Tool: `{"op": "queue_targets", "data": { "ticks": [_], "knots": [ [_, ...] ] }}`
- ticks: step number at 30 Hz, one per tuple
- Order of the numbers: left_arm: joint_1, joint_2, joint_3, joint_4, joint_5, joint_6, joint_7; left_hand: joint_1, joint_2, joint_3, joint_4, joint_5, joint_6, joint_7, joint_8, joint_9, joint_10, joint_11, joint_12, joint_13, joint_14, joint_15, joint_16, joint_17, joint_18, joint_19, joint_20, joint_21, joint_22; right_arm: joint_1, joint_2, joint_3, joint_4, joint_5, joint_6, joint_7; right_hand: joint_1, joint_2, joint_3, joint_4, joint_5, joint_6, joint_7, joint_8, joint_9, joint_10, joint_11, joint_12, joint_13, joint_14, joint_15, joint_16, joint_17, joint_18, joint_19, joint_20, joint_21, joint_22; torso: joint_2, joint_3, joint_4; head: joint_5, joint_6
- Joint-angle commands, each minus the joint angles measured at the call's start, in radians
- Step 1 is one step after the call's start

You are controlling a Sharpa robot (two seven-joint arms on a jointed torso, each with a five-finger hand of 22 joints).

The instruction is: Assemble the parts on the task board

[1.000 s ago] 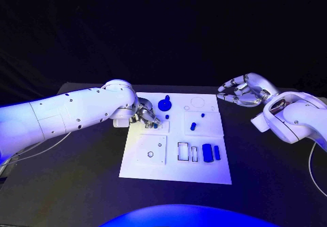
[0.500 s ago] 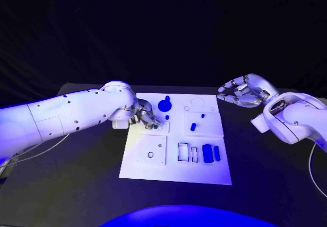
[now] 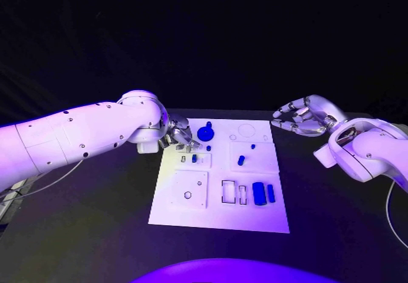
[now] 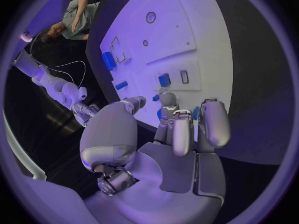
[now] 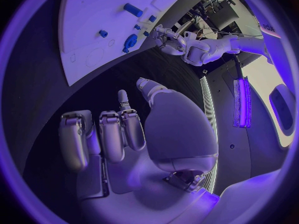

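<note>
The white task board (image 3: 219,209) lies mid-table. My left hand (image 3: 178,135) hovers at the board's far left corner with fingers apart and nothing in them. Just in front of it a small blue part (image 3: 194,158) lies beside a narrow slot; the left wrist view shows this part (image 4: 164,80) beyond my left hand (image 4: 181,129). A round blue part (image 3: 206,131) stands to the hand's right. More small blue parts (image 3: 240,158) and two blue blocks (image 3: 258,193) sit further right. My right hand (image 3: 301,117) floats off the board's far right corner, fingers loosely curled, holding nothing.
The black table (image 3: 102,224) surrounds the board. In the right wrist view, my right hand (image 5: 118,129) is over bare table, with the board (image 5: 87,15) and my left hand (image 5: 171,40) beyond it. A person stands off to the side of the table.
My left hand has drawn back from the board's left panel toward the far left corner, uncovering the small blue part beside the slot. The right hand has barely moved.
</note>
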Motion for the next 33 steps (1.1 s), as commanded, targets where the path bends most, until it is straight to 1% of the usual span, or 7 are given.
{"op": "queue_targets", "data": {
  "ticks": [1, 3, 8, 14, 19, 24, 33],
  "knots": [
    [0.022, -0.007, 0.005, -0.004, 0.026, -0.02, 0.008, 0.036, 0.0, -0.011, 0.001, 0.005, -0.03, 0.023, -0.055, -0.039, -0.016, 0.018, -0.018, -0.028, 0.087, 0.016, -0.006, 0.21, 0.021, -0.005, 0.017, -0.012, -0.014, -0.001, 0.001, 0.0, -0.002, -0.004, 0.007, 0.009, -0.015, -0.001, 0.0, 0.006, 0.003, -0.004, -0.006, 0.006, 0.001, -0.005, -0.005, -0.008, 0.136, 0.074, -0.006, -0.004, 0.128, 0.007, 0.069, -0.009, -0.007, 0.235, 0.001, -0.0004, 0.0001, 0.002, 0.004],
    [0.036, -0.009, 0.008, -0.017, 0.03, -0.022, 0.013, 0.059, 0.001, -0.023, 0.001, 0.004, -0.042, 0.033, -0.092, -0.07, -0.011, 0.028, -0.012, -0.029, 0.088, 0.025, -0.004, 0.213, 0.021, -0.001, 0.026, -0.011, -0.011, -0.002, 0.001, 0.0, -0.003, -0.004, 0.008, 0.009, -0.015, -0.001, 0.0, 0.006, 0.003, -0.004, -0.006, 0.006, 0.001, -0.005, -0.005, -0.008, 0.136, 0.074, -0.006, -0.004, 0.128, 0.007, 0.069, -0.009, -0.007, 0.235, 0.001, -0.0002, 0.0, 0.004, 0.007],
    [0.061, 0.006, 0.011, -0.079, 0.004, -0.028, 0.025, 0.07, -0.001, -0.03, 0.001, 0.001, -0.041, 0.035, -0.103, -0.082, -0.008, 0.029, -0.01, -0.03, 0.089, 0.027, -0.003, 0.214, 0.021, 0.001, 0.029, -0.01, -0.009, -0.003, 0.002, 0.0, -0.005, -0.004, 0.008, 0.008, -0.015, -0.001, 0.0, 0.006, 0.003, -0.004, -0.006, 0.006, 0.001, -0.005, -0.005, -0.008, 0.136, 0.074, -0.006, -0.004, 0.128, 0.007, 0.069, -0.009, -0.007, 0.235, 0.0, 0.0011, 0.0009, 0.006, 0.016],
    [0.071, 0.046, 0.011, -0.177, -0.042, -0.018, 0.032, 0.071, -0.002, -0.043, 0.005, -0.008, -0.041, 0.038, -0.117, -0.098, -0.009, 0.032, -0.01, -0.035, 0.09, 0.03, -0.001, 0.217, 0.02, 0.003, 0.032, -0.009, -0.006, -0.003, 0.004, 0.0, -0.005, -0.004, 0.009, 0.008, -0.015, -0.001, 0.0, 0.006, 0.003, -0.004, -0.006, 0.006, 0.001, -0.005, -0.005, -0.008, 0.136, 0.074, -0.006, -0.004, 0.128, 0.007, 0.069, -0.009, -0.007, 0.235, 0.002, -0.0008, 0.0019, 0.01, 0.023],
    [0.072, 0.075, -0.002, -0.236, -0.058, 0.016, 0.031, 0.057, -0.001, -0.066, 0.005, -0.043, -0.032, 0.037, -0.127, -0.115, -0.006, 0.032, -0.006, -0.037, 0.091, 0.03, 0.001, 0.22, 0.02, 0.005, 0.033, -0.007, -0.003, -0.004, 0.005, 0.0, -0.006, -0.004, 0.01, 0.008, -0.015, -0.001, 0.0, 0.006, 0.003, -0.004, -0.006, 0.006, 0.001, -0.005, -0.005, -0.008, 0.136, 0.074, -0.006, -0.004, 0.128, 0.007, 0.069, -0.009, -0.007, 0.235, 0.002, -0.0006, 0.0001, 0.015, 0.021],
    [0.063, 0.105, -0.017, -0.284, -0.064, 0.036, 0.03, 0.057, 0.0, -0.068, 0.005, -0.047, -0.031, 0.037, -0.128, -0.117, -0.006, 0.032, -0.005, -0.036, 0.091, 0.03, 0.002, 0.221, 0.02, 0.006, 0.033, -0.006, -0.001, -0.005, 0.007, 0.0, -0.006, -0.004, 0.011, 0.009, -0.015, -0.001, 0.0, 0.006, 0.003, -0.004, -0.006, 0.006, 0.001, -0.005, -0.005, -0.008, 0.136, 0.074, -0.006, -0.004, 0.128, 0.007, 0.069, -0.009, -0.007, 0.235, 0.002, -0.0007, -0.0004, 0.018, 0.021],
    [0.041, 0.145, -0.031, -0.346, -0.065, 0.077, 0.026, 0.058, 0.001, -0.069, 0.005, -0.05, -0.03, 0.036, -0.128, -0.118, -0.006, 0.032, -0.004, -0.036, 0.092, 0.03, 0.005, 0.224, 0.019, 0.007, 0.033, -0.005, 0.001, -0.006, 0.007, 0.0, -0.006, -0.004, 0.012, 0.009, -0.015, -0.001, 0.0, 0.006, 0.003, -0.004, -0.006, 0.006, 0.001, -0.005, -0.005, -0.008, 0.136, 0.074, -0.006, -0.004, 0.128, 0.007, 0.069, -0.009, -0.007, 0.235, 0.002, 0.0004, -0.0005, 0.019, 0.018]
  ]
}}
